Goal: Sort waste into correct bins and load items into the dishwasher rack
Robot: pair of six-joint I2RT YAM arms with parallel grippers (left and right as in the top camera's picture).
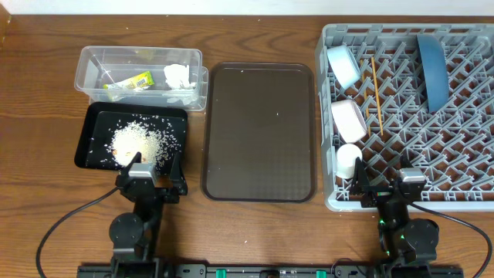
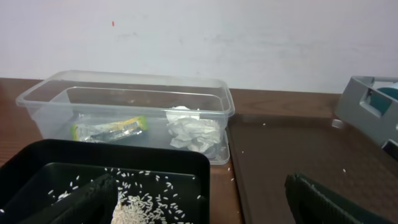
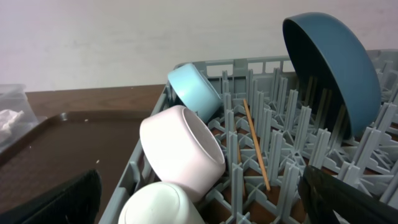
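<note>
— Where is the waste seen?
— In the overhead view, the clear box (image 1: 93, 58) is found at the upper left of the frame. The yellow wrapper (image 1: 130, 80) and the crumpled tissue (image 1: 177, 76) are held inside it, wrapper to the left, tissue to the right. Just below the box the black tray (image 1: 174, 116) is set, and the rice (image 1: 135, 143) is heaped in it, with loose grains scattered around the heap.

— And the dishes?
— All are seen in the dishwasher rack (image 1: 455, 202) at the right of the frame. The light blue bowl (image 1: 342, 66) is tipped on its side in the rack's upper left corner. The white bowl (image 1: 349, 120) is stood on edge just below it, and the white cup (image 1: 349, 160) is seen below that. The chopsticks (image 1: 377, 96) are laid over the pegs just right of the bowls; whether one stick or two is shown cannot be told. The dark blue bowl (image 1: 432, 69) is stood on edge at the upper right.

— What is placed between?
— The brown serving tray (image 1: 258, 131), at the centre of the frame.

— How are the grippers held?
— The left gripper (image 2: 200, 180) is spread wide at the lower edge of the black tray, and nothing is gripped. The right gripper (image 3: 199, 174) is likewise spread wide at the rack's lower left corner, near the cup, and nothing is gripped.
</note>
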